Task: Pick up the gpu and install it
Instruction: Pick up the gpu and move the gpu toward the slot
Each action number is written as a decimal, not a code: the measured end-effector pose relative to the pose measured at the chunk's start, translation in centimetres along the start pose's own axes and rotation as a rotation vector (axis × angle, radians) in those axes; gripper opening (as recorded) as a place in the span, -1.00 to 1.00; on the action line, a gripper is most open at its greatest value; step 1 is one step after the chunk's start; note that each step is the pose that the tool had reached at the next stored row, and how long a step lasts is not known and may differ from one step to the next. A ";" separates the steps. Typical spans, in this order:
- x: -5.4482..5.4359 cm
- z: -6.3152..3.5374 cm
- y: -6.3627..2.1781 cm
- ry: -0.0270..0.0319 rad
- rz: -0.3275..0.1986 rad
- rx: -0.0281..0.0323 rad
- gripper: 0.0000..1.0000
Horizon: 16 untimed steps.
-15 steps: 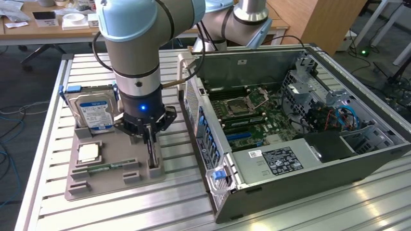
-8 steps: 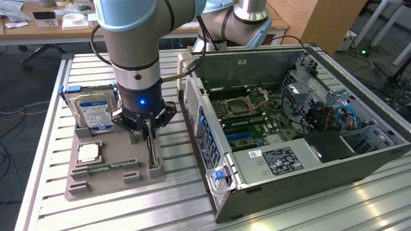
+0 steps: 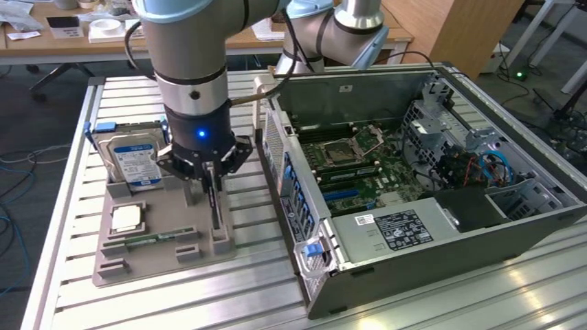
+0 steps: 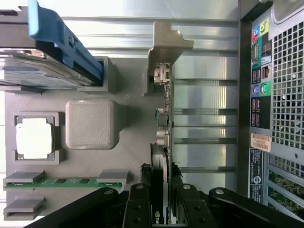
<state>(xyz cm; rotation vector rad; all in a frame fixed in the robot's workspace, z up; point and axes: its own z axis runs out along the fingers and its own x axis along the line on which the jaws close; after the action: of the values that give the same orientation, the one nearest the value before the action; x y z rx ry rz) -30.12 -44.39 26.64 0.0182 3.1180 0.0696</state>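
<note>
The gpu (image 3: 214,206) is held on edge just above a slot at the side of the grey tray (image 3: 156,265) nearest the computer case. In the wrist view I look along the thin dark edge of the gpu (image 4: 162,142), its silver bracket end clear of a grey tray post. My gripper (image 3: 210,180) hangs straight down over the card. In the wrist view the gripper (image 4: 161,192) has its black fingers (image 4: 138,199) pressed against both faces of the card. The card's lower edge is clear of the tray slot.
On the tray are a silver hard drive (image 3: 134,162) in a blue bracket, a square processor (image 3: 126,218) and a green memory stick (image 3: 151,240). The open computer case (image 3: 413,172) lies close on the exterior view's right, its port panel (image 4: 266,95) facing the tray. All rests on a slatted metal table (image 3: 137,302).
</note>
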 end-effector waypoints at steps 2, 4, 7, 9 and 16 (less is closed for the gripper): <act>0.0 -0.61 0.03 -0.0001 0.000 -0.0001 -0.47; 0.0 -1.27 0.06 0.0000 0.000 -0.0001 -0.47; 0.0 -2.10 0.09 0.0000 0.000 -0.0001 -0.47; -0.1 -2.69 0.12 -0.0001 0.000 -0.0001 -0.47; -0.1 -4.88 0.22 0.0000 0.000 -0.0001 -0.47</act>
<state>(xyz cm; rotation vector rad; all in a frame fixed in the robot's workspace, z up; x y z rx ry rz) -30.12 -44.39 31.53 0.0180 3.1180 0.0697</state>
